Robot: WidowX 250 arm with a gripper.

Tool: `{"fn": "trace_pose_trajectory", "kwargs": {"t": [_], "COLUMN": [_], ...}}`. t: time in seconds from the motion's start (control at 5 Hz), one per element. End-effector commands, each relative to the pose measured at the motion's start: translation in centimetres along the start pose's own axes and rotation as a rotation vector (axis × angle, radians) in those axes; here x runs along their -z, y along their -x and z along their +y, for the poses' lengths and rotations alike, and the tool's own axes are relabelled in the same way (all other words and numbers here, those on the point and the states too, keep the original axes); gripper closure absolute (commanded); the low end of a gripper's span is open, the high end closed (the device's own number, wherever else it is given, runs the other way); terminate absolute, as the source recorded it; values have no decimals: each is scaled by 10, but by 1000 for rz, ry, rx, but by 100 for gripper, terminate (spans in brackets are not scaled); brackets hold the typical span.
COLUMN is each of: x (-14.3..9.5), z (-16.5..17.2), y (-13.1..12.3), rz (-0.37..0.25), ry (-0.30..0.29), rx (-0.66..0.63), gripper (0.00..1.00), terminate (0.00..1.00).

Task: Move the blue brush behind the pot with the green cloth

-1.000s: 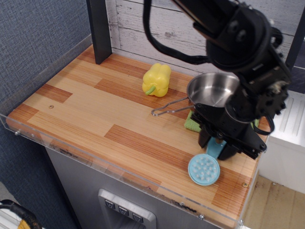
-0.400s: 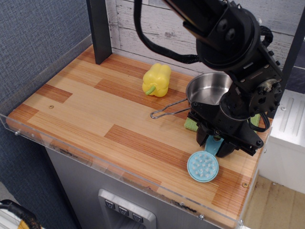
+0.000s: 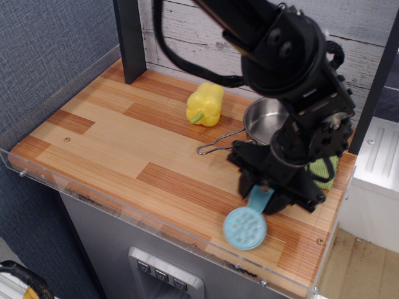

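Observation:
The blue brush (image 3: 245,225) hangs from my gripper (image 3: 264,193), which is shut on its handle; the round bristled head points toward the front edge, near or just above the tabletop. The pot (image 3: 265,121), a shiny steel pan with a wire handle (image 3: 218,142), sits behind the gripper, partly hidden by the arm. The green cloth (image 3: 324,169) shows only as a patch to the right of the arm, under or beside the pot.
A yellow bell pepper (image 3: 205,104) stands left of the pot. A dark post (image 3: 129,38) rises at the back left. A clear acrylic rim (image 3: 143,215) runs along the table's front and left edges. The wooden tabletop (image 3: 118,137) stretches left.
My gripper has moved left and toward the front with the brush in it. The brush head has shifted left along the front. The pot and pepper stayed in place.

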State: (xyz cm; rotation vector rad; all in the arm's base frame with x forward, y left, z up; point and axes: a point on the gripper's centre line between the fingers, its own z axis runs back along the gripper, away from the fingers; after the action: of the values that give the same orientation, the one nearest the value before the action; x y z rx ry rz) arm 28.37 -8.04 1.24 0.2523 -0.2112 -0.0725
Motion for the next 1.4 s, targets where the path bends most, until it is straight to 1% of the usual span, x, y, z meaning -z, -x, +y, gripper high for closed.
{"fn": "trace_pose_trajectory", "kwargs": {"t": [0.0, 0.2, 0.4, 0.6, 0.8, 1.0, 1.2], "x": [-14, -16, -35, -75, -99, -71, -34], "z": [6, 10, 16, 28, 58, 104, 146], "y": [5, 2, -7, -13, -15, -18, -25], "rz": [-61, -64, -120, -220, -245, -164, -56], "ry": [45, 60, 86, 98, 109, 180, 292], "rx": [-22, -27, -21, -9, -2, -49, -124], "gripper": [100, 0, 0, 0, 0, 0, 0], "terminate": [0, 0, 0, 0, 0, 0, 0]}}
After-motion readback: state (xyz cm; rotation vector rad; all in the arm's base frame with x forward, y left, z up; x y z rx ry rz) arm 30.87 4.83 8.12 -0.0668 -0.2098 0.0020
